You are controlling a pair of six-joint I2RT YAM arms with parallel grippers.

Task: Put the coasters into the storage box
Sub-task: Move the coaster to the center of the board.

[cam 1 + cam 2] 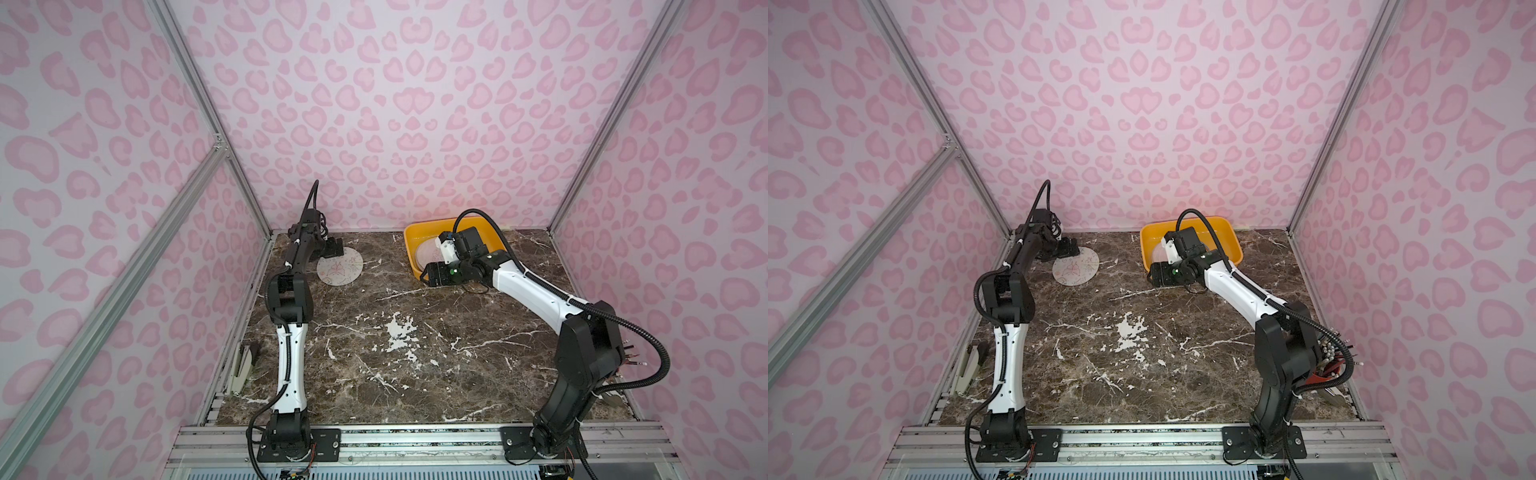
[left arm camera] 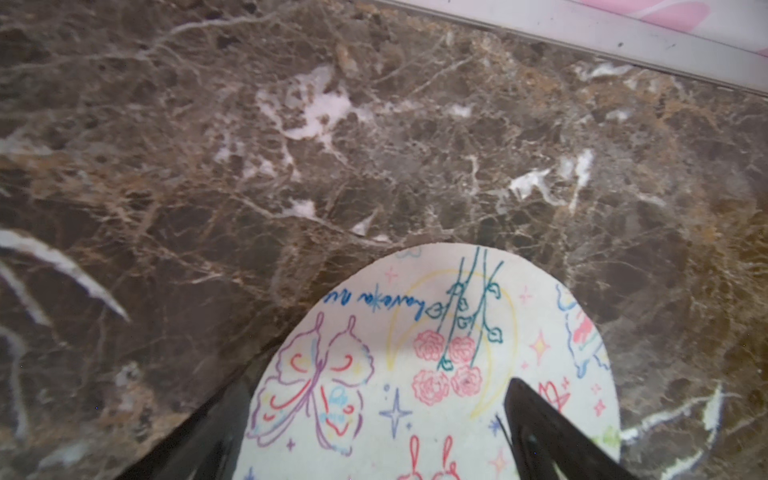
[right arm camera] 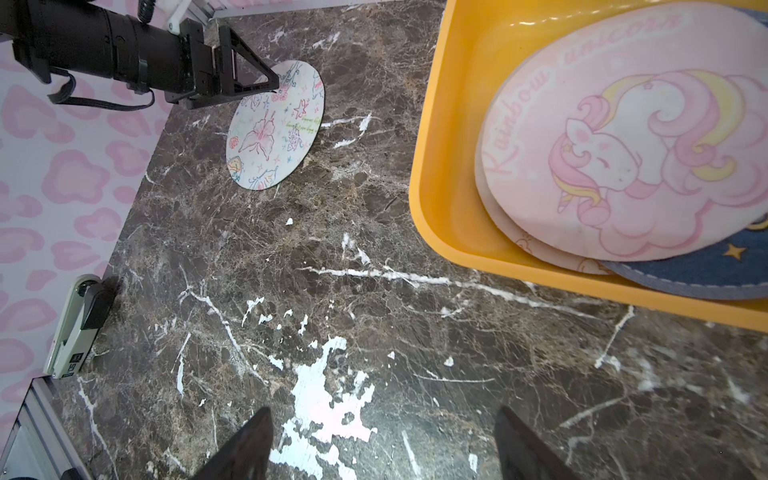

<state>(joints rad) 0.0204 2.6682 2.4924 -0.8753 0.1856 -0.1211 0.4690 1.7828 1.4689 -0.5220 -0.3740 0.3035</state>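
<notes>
Butterfly coaster (image 1: 340, 267) is seen flat, well left of storage box (image 1: 410, 243); left gripper (image 1: 334, 249) is spread wide over its edge. Rim should be pinched low, then lifted. Beside the box, right gripper (image 3: 383, 415) is spread too, empty.

Pink leopard-print walls (image 1: 415, 104), brown marble tabletop (image 1: 415, 374)

Blue coaster (image 3: 685, 278) mostly covered, storage box (image 3: 424, 166) cropped

Glossy yellow plastic storage box (image 3: 449, 124), matt fuzzy coasters (image 3: 623, 145) (cloth-like), polished marble-look table (image 3: 332, 249).
</notes>
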